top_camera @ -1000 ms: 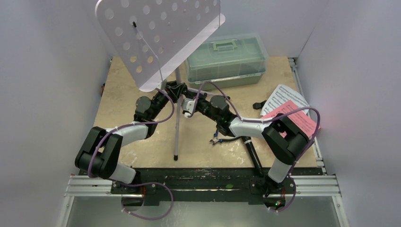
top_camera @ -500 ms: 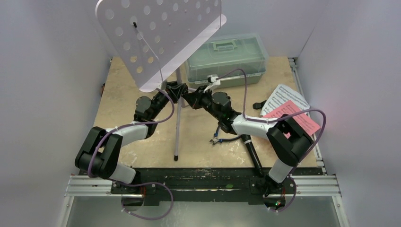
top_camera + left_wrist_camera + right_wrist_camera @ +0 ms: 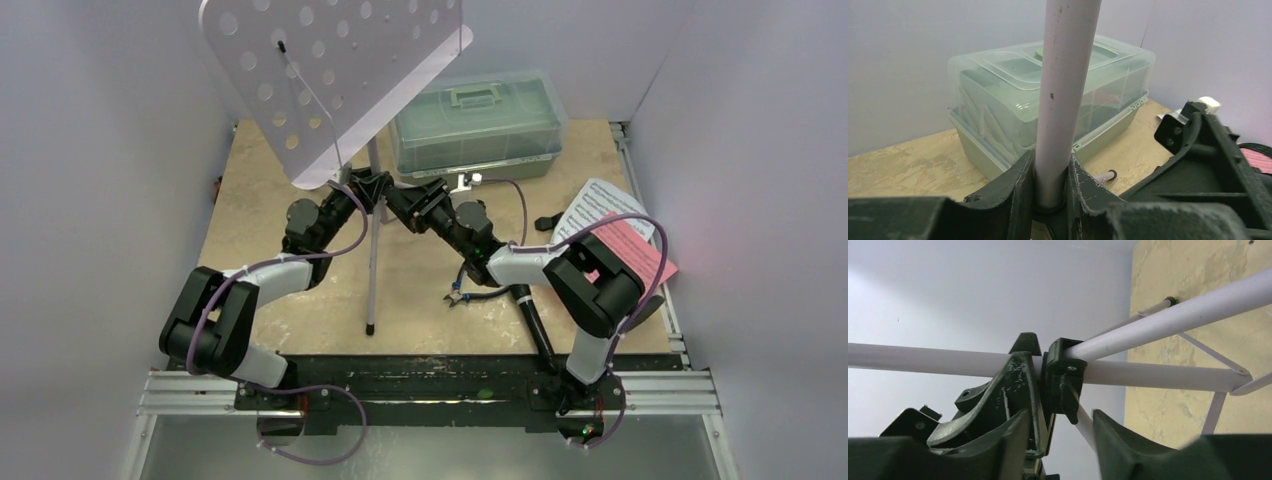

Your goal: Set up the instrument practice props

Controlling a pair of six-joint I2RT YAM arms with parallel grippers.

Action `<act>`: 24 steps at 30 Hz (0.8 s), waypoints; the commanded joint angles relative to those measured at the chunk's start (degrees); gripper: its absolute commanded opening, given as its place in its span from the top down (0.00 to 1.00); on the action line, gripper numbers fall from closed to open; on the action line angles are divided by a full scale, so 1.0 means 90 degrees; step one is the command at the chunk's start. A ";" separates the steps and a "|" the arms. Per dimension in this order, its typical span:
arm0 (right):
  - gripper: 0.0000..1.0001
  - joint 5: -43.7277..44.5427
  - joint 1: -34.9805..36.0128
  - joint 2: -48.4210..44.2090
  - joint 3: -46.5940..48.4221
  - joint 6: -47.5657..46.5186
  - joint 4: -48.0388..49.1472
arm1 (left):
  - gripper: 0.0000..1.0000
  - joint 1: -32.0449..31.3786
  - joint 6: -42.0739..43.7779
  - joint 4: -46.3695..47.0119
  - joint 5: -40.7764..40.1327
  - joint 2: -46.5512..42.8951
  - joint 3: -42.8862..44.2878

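The music stand (image 3: 330, 80) stands at the middle of the table (image 3: 250, 210), somewhat toward the far edge. Its perforated desk is tilted high over the far-left part, and one tripod leg reaches toward the near edge. Its pole (image 3: 1063, 100) is clamped between the fingers of the left gripper (image 3: 1050, 200), right beside the black collar (image 3: 1062, 370) where the legs meet. The right gripper (image 3: 1060, 440) sits at that collar from the other side, jaws parted with the collar's small lever in the gap; no pinch on it shows.

The step looks like fixing the legs' spread or the pole's height. To do it well, the left grip should hold the pole upright and firm while the right one works the lever. The push should follow the lever's swing rather than go sideways, since a side push could tip the top-heavy stand toward the toolbox (image 3: 480, 125) at the far edge.

The pink sheet (image 3: 640, 255) and white sheet (image 3: 600, 200) lie near the right edge, and the pliers (image 3: 465, 295) lie between the stand and the near edge.
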 commanded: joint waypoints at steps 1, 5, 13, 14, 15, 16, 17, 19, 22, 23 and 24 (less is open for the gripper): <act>0.39 0.0331 0.0038 -0.0908 -0.0132 -0.0193 0.0276 | 1.00 0.0075 -0.0142 -0.0379 -0.0252 0.0130 0.0221; 0.26 0.1113 0.0035 -0.1440 -0.0546 -0.3201 -0.0143 | 1.00 0.0099 -0.0177 -0.0335 -0.0215 0.0356 0.0270; 0.12 0.0766 0.0076 -0.2097 -0.1691 -0.8450 0.1258 | 1.00 0.0067 0.0145 -0.0526 -0.0259 0.0185 0.0233; 0.11 0.0374 0.0125 -0.2102 -0.1657 -0.9215 0.1187 | 1.00 0.0045 0.0200 -0.0576 -0.0289 0.0137 0.0230; 0.09 0.0320 0.0207 -0.2124 -0.1646 -1.0003 0.1156 | 1.00 0.0003 0.0293 -0.0641 -0.0321 0.0094 0.0229; 0.08 0.0306 0.0244 -0.2152 -0.1645 -1.0483 0.1159 | 1.00 -0.0037 0.0389 -0.0713 -0.0397 0.0063 0.0229; 0.07 0.0130 0.0242 -0.2182 -0.1637 -1.0934 0.1105 | 1.00 -0.0073 0.0470 -0.0777 -0.0423 0.0048 0.0246; 0.08 -0.0386 0.0250 -0.2215 -0.1528 -1.1835 0.0754 | 1.00 -0.0091 0.0447 -0.0805 -0.0383 0.0061 0.0289; 0.13 -0.0913 0.0371 -0.2316 -0.1352 -1.3434 -0.0046 | 1.00 -0.0091 0.0215 -0.0729 -0.0243 0.0016 0.0353; 0.13 -0.0967 0.0407 -0.2362 -0.1389 -1.3884 -0.0127 | 1.00 -0.0085 0.0163 -0.0734 -0.0218 -0.0015 0.0356; 0.14 -0.1031 0.0449 -0.2395 -0.1439 -1.4279 -0.0188 | 1.00 -0.0090 0.0134 -0.0728 -0.0205 -0.0046 0.0343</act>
